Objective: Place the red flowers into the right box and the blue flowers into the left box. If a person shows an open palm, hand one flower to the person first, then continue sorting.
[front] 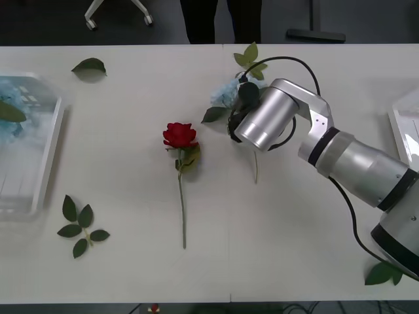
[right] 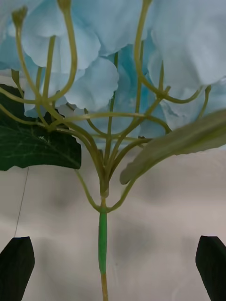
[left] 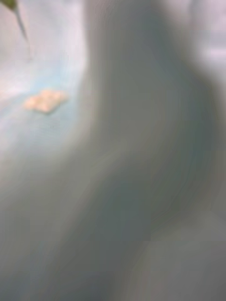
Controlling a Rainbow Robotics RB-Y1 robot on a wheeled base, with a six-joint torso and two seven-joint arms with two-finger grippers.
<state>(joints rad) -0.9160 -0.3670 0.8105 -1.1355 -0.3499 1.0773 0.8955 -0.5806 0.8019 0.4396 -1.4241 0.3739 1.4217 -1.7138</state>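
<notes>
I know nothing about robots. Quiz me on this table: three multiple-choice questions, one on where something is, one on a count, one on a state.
1. Where does the red rose lie?
A. mid-table
B. in a tray
C. on the floor

2. How many red roses lie on the table?
A. one
B. two
C. three

3. The right end effector is:
A. shut on the rose
B. open around the blue flower stem
C. parked off the table

Answers: 1 A, it lies on bare tabletop. 2 A, a single red bloom shows. 3 B, its fingers stand apart either side of the stem.

Silver-and-black right arm trailing black cables.
</notes>
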